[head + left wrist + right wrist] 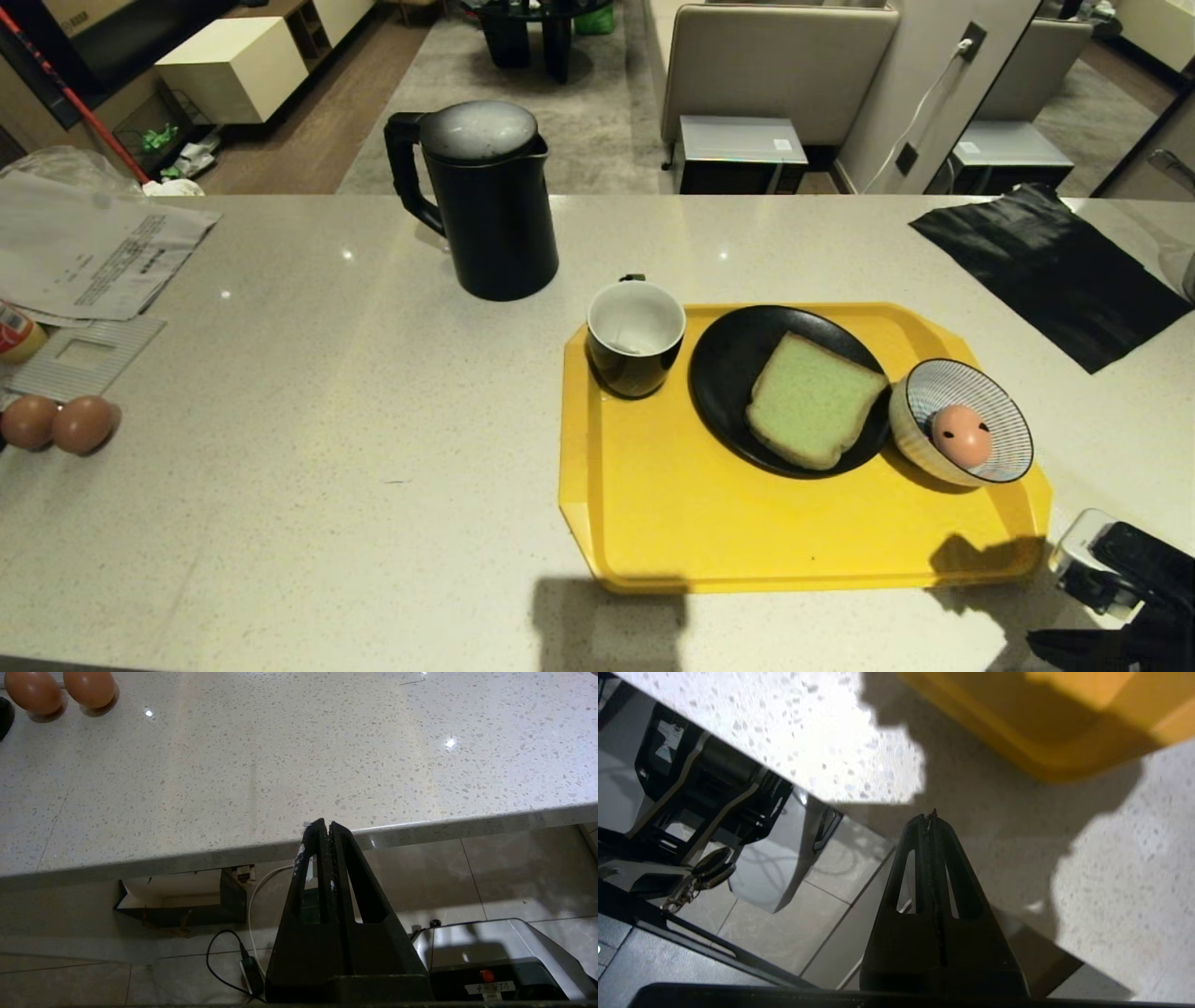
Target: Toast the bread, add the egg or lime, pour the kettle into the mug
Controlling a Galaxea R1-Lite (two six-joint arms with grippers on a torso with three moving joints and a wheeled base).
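Empty right hand (931,816) beside tray (1064,742)

The speckled stone-like counter (373,392) is looking polished, throwing back small glints of light. The kettle (490,201) is showing a matt black body, while the mug (635,338) is gleaming glossy black outside (white and smooth inside). The yellow tray (747,532) is appearing as smooth plastic with a soft sheen. The bread (810,399) is looking porous and matt on a smooth dark plate (724,369). The egg (962,435) is lying smooth-shelled in a glazed striped bowl (910,425).
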